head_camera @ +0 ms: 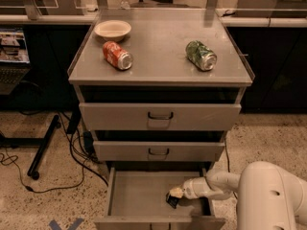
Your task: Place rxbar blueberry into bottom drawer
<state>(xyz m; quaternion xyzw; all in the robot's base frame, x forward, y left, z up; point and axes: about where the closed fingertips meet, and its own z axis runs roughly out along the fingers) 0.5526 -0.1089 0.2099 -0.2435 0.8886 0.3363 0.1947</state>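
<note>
The bottom drawer point(139, 195) is pulled open, with a plain grey inside. My gripper point(175, 193) reaches into it from the right and sits low over its right half. The rxbar blueberry point(171, 201), a small dark bar, is right under the gripper's tip and touching it, tilted, at or just above the drawer floor. The arm point(211, 186) and the white robot body point(271, 195) are at the lower right.
On the cabinet top point(160, 47) lie a red can point(117, 55), a green can point(201, 55) and a cream bowl point(112, 30). The two upper drawers point(159, 116) are shut or nearly so. Cables and a stand leg point(43, 147) lie on the floor at the left.
</note>
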